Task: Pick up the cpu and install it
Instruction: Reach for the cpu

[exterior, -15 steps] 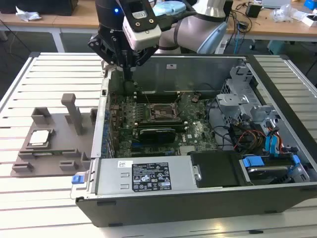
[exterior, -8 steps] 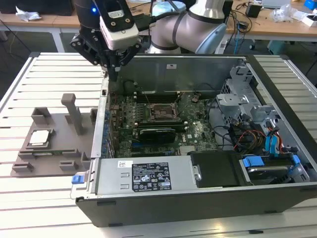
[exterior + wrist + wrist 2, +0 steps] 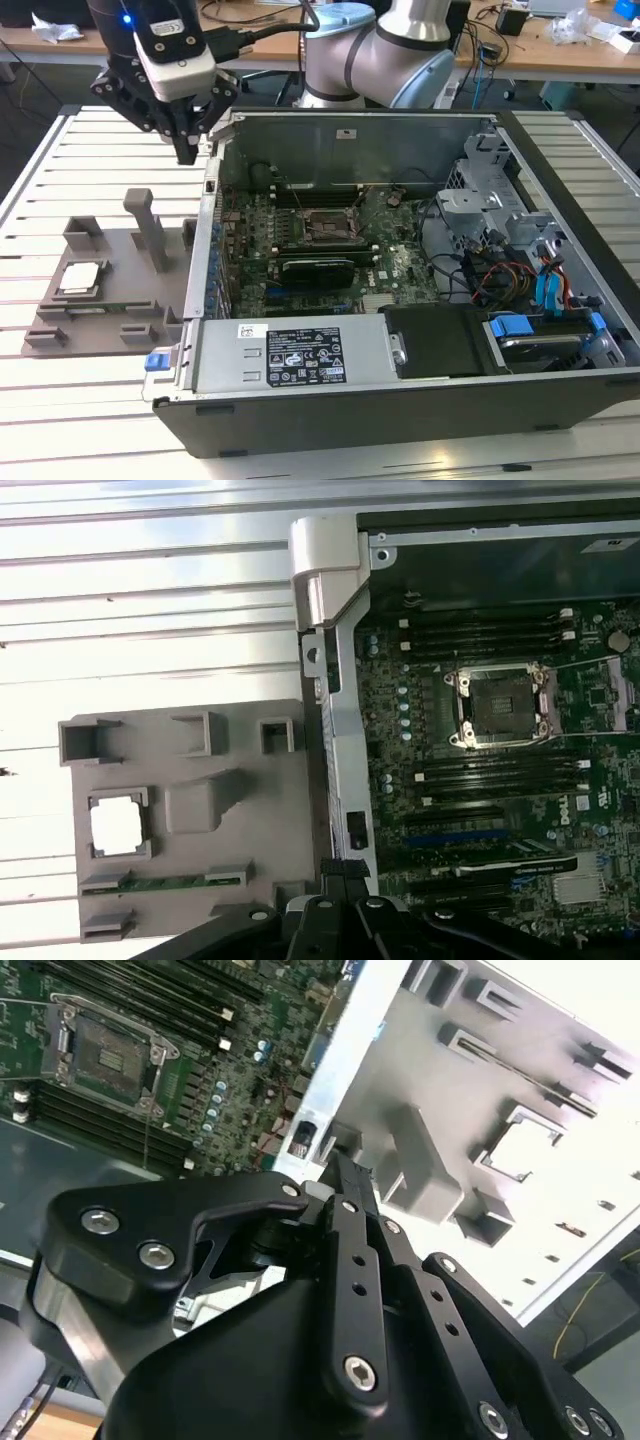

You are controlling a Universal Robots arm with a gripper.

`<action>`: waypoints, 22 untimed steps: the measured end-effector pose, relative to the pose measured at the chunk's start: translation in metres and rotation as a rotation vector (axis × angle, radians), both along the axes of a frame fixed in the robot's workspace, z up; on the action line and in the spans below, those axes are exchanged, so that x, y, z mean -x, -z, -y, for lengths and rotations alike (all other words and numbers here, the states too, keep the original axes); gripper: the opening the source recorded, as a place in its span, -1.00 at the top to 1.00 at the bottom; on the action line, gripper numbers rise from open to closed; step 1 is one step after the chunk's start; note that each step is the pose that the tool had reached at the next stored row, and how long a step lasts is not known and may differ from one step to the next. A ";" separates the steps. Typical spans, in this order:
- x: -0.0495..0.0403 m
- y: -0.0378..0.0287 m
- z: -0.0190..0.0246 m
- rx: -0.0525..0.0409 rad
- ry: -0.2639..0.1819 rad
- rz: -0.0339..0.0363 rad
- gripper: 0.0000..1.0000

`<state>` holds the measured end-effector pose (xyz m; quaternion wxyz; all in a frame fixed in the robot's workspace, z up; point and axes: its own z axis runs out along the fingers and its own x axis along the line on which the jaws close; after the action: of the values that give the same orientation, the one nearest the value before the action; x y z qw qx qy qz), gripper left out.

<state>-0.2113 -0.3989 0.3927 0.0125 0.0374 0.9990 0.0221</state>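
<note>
The cpu (image 3: 80,278) lies flat in a square recess of the grey tray (image 3: 115,250). The tray sits on the slatted surface (image 3: 60,160), to the exterior view's left of the open computer case (image 3: 400,400). The gripper (image 3: 188,152) hangs over the gap between tray and case wall, well apart from the cpu. Its fingers (image 3: 345,1210) are pressed together and hold nothing.

I judge the chip light, stiff and flat, with a slick metal top and a delicate underside. Its thin opposite edges look like the only sound place to pinch.

Counted:
- 1 cpu
- 1 tray
- 1 green memory stick (image 3: 160,882) in the tray
- 1 case
- 1 socket (image 3: 497,705), apparently empty
- 1 arm
</note>
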 end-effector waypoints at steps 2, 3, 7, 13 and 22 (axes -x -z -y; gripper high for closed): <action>0.0030 0.0001 0.0000 0.0000 0.000 0.0000 0.79; 0.0056 0.0002 0.0000 0.0000 0.000 0.0000 0.79; 0.0158 0.0004 0.0000 0.0000 0.000 0.0000 0.79; 0.0343 0.0008 0.0000 0.0000 0.000 0.0000 0.79; 0.0545 0.0012 0.0000 0.0000 0.000 0.0000 0.79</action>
<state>-0.2659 -0.3988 0.3915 0.0125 0.0374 0.9990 0.0221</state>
